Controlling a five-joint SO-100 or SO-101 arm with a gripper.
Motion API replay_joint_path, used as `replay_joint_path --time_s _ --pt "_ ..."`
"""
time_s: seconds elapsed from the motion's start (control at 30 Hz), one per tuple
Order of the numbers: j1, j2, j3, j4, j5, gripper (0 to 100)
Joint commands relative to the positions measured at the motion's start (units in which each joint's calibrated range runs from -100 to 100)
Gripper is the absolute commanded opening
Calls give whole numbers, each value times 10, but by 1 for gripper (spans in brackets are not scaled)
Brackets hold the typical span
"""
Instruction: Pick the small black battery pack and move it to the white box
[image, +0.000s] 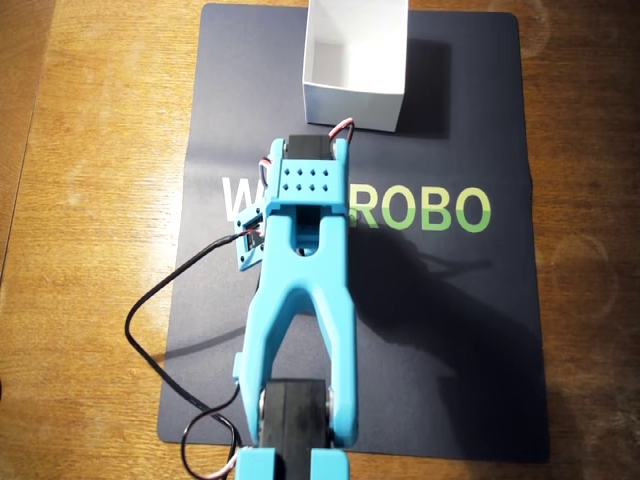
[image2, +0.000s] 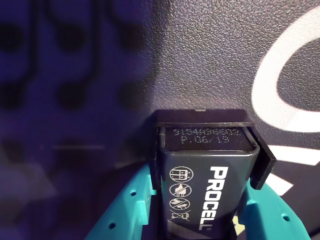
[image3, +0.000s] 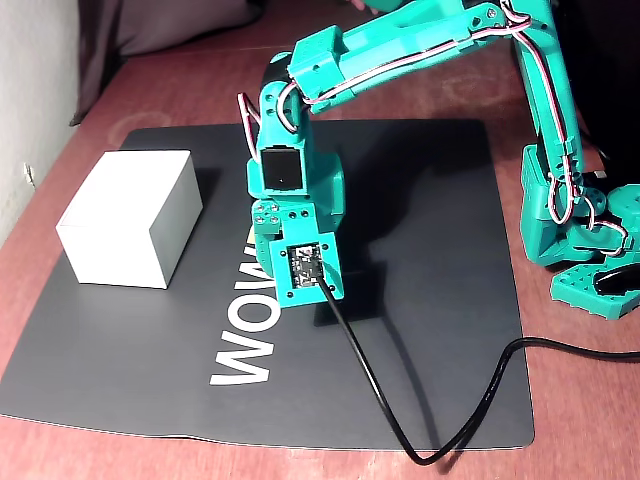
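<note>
The small black battery pack (image2: 207, 175), with white "PROCELL" lettering, fills the lower middle of the wrist view. My gripper (image2: 200, 212) is shut on it, a teal finger (image2: 125, 207) pressing each side. The dark mat lies close behind the pack. In the overhead view my light-blue arm (image: 310, 190) covers the gripper and the pack, and its wrist sits just in front of the white box (image: 355, 100). In the fixed view the white box (image3: 125, 215) stands on the mat to the left of my wrist (image3: 300, 215), a short gap away.
A dark mat (image: 450, 350) with "WOW ROBO" lettering covers the wooden table. A black cable (image3: 450, 440) loops from the wrist camera across the mat's front right. The arm's base (image3: 590, 250) stands off the mat at the right.
</note>
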Motion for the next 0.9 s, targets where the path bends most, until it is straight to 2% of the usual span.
replay_joint_path --time_s 0.0,0.43,0.87 --pt "-4 -1 -8 5 1 9" --pt "-5 -12 -21 5 1 9" --pt "-6 -11 -112 30 1 9"
